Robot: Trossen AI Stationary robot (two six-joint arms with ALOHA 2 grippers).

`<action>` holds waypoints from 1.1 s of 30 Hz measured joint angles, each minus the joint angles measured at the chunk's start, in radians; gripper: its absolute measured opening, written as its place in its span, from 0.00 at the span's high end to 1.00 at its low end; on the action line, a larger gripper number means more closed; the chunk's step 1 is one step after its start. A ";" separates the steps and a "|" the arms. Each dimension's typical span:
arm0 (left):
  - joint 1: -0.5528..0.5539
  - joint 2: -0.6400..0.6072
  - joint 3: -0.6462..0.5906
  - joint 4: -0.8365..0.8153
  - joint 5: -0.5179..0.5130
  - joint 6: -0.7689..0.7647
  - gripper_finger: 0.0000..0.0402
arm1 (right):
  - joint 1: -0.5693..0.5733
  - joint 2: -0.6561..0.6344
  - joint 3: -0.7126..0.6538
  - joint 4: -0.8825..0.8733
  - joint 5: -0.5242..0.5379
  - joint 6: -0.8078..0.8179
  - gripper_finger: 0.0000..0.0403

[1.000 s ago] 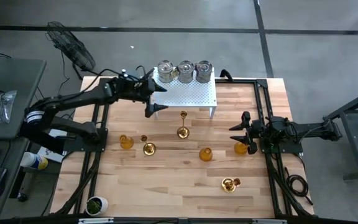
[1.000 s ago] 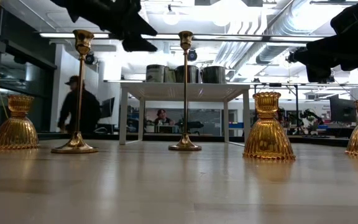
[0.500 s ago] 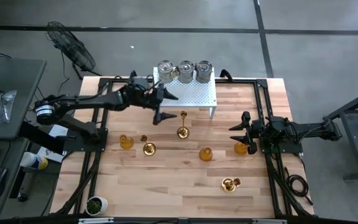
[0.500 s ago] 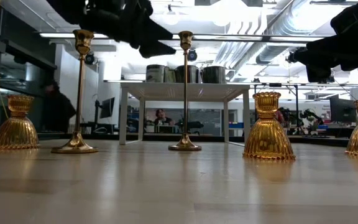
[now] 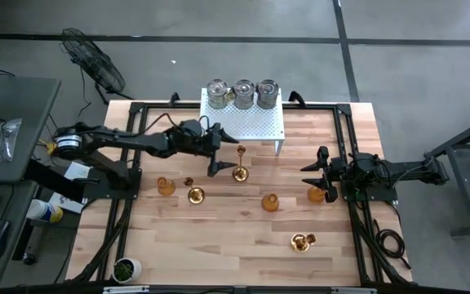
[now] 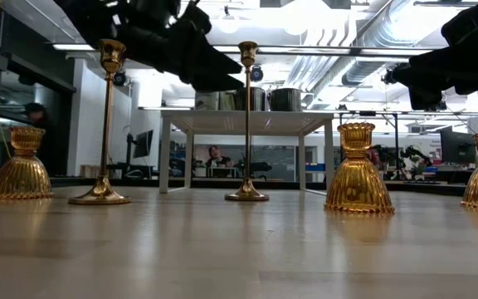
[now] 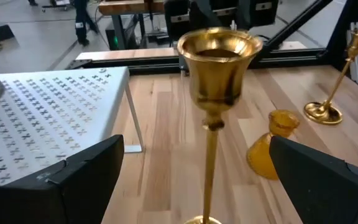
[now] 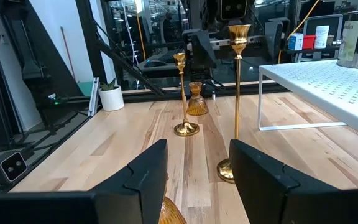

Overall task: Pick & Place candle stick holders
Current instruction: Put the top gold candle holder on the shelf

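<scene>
We see the left gripper (image 5: 223,160) held above the table (image 5: 243,245), just beside the tall gold candlestick (image 5: 239,163) that stands in front of the white stand (image 5: 251,122). Its two fingers (image 7: 73,177) are wide apart, and in the left wrist view the cup and thin stem of this candlestick (image 7: 218,74) rise between them — nothing is clamped. We cannot tell whether a finger touches the stem.

The right gripper (image 5: 326,186) waits near the right edge of the table, directly over an amber glass cup (image 5: 315,194). Its fingers (image 8: 272,180) stand partly apart, and the top of an amber cup (image 8: 169,214) shows low between them in the right wrist view; we cannot tell if they press on it.

Three silver metal tins (image 5: 241,93) stand in a row on the far edge of the white stand. On the table, a second gold candlestick (image 5: 195,193) stands to the left of the first one, and an amber cup (image 5: 166,186) sits further left. Another amber cup (image 5: 269,202) is near the middle, and a gold holder (image 5: 302,242) stands toward the front right. A small pot with a green plant (image 5: 126,268) is at the front left corner — well apart from the holders.

In the low view a person (image 6: 36,133) is seen in the room behind.
</scene>
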 joint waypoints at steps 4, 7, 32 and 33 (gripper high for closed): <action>0.000 0.050 0.004 0.104 0.002 0.000 0.02 | 0.000 0.000 0.000 0.000 0.000 0.000 0.59; 0.002 0.067 0.004 0.131 0.017 -0.004 0.02 | 0.000 0.000 0.000 0.000 0.000 0.000 0.59; -0.007 0.159 -0.012 0.264 0.054 0.000 0.40 | 0.000 0.000 0.000 0.000 0.000 0.000 0.59; -0.007 0.159 -0.012 0.268 0.055 0.000 0.40 | 0.000 0.000 0.000 0.000 0.000 0.000 0.59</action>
